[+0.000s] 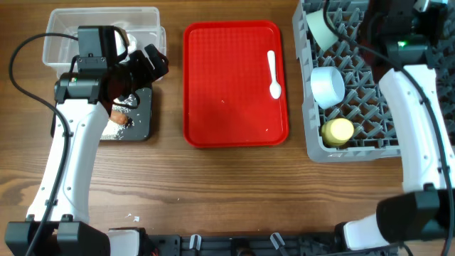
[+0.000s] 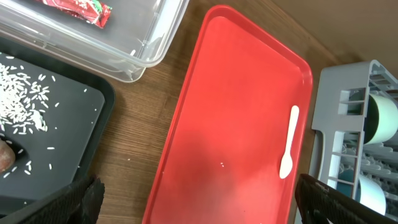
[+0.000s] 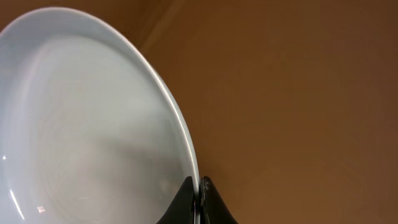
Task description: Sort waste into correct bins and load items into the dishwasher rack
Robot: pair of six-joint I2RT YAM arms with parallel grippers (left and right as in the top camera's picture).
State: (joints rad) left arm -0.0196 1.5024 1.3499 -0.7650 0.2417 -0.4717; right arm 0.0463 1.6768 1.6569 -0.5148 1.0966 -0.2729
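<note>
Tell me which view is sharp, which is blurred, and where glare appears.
Overhead: evenly lit, sharp, no strong glare on the red tray. Left wrist: tray and spoon sharp; the left gripper's fingers are dark, blurred shapes in the bottom corners. Right wrist: the plate looks soft, with small highlights; the background is brown blur.

Far left, the clear plastic rectangular tub [image 1: 57, 50], red crinkled snack wrapper [image 2: 78, 7] inside. Just in front of it, the shallow black rectangular tray [image 1: 142, 126] carrying white rice grains [image 2: 22, 102]. Centre, the flat red serving tray [image 1: 227, 107], white plastic spoon [image 1: 274, 75] on its right side. Right, the large grey plastic dishwasher rack [image 1: 355, 154] holding a small light blue bowl [image 1: 327, 85], small yellow cup [image 1: 338, 131] before it.
</note>
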